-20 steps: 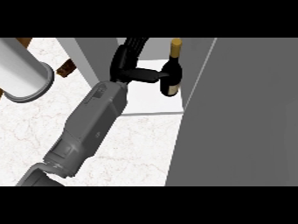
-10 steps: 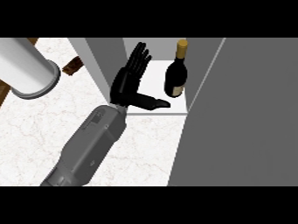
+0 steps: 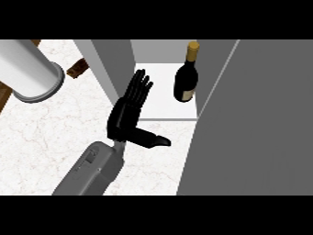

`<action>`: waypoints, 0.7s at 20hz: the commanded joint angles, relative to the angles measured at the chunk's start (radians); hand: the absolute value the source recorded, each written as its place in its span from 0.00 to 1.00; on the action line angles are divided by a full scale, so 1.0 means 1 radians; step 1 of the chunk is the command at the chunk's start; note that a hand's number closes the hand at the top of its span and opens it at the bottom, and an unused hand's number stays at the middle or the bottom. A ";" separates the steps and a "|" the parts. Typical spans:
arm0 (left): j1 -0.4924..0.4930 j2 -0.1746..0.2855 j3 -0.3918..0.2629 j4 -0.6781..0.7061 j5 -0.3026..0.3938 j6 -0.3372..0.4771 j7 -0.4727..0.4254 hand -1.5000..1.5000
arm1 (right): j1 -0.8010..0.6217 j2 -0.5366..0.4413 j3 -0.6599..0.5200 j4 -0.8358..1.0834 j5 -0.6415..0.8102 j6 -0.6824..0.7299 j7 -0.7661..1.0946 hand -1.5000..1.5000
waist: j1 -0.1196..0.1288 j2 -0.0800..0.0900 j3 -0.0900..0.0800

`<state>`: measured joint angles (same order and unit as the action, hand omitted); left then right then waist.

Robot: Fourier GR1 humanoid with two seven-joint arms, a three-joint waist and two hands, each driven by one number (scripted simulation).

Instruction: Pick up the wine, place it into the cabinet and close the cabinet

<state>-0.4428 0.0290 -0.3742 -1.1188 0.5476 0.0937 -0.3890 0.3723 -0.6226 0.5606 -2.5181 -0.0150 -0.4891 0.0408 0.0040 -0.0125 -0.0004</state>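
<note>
wine bottle standing in the open cabinet, hand apart from it

the dark wine bottle stands upright on the cabinet's white floor, close to its right side. the left hand is over the marble bench at the cabinet's left front edge, fingers straight and thumb spread sideways, holding nothing and not touching the bottle. the grey cabinet door is open at right. a white cylinder is at upper left.
</note>
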 commanded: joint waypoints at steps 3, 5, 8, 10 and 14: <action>0.197 0.014 -0.054 -0.177 -0.009 -0.002 0.000 0.00 | 0.065 -0.028 0.005 -0.205 -0.027 0.012 0.065 0.00 | -0.006 0.005 0.000; 0.245 0.055 -0.042 -0.207 0.006 -0.026 0.008 0.00 | 0.114 -0.055 0.017 -0.257 0.003 -0.001 0.082 0.00 | -0.014 0.003 -0.001; 0.329 0.124 -0.008 -0.321 0.049 -0.072 0.016 0.00 | 0.147 -0.085 0.025 -0.228 -0.004 0.036 0.013 0.00 | -0.015 0.001 0.000; 0.359 0.112 -0.016 -0.338 0.060 -0.081 0.017 0.00 | 0.149 -0.119 0.030 -0.227 -0.013 0.079 0.003 0.00 | -0.019 0.002 0.001; 0.393 0.153 0.009 -0.355 0.057 -0.121 -0.002 0.00 | 0.065 -0.111 0.012 -0.208 -0.083 0.112 0.039 0.00 | -0.008 0.008 0.000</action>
<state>-0.1038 0.1569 -0.3734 -1.4321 0.5985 -0.0015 -0.3834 0.3913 -0.6992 0.5718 -2.5199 -0.0135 -0.4190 0.0167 -0.0036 -0.0063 -0.0008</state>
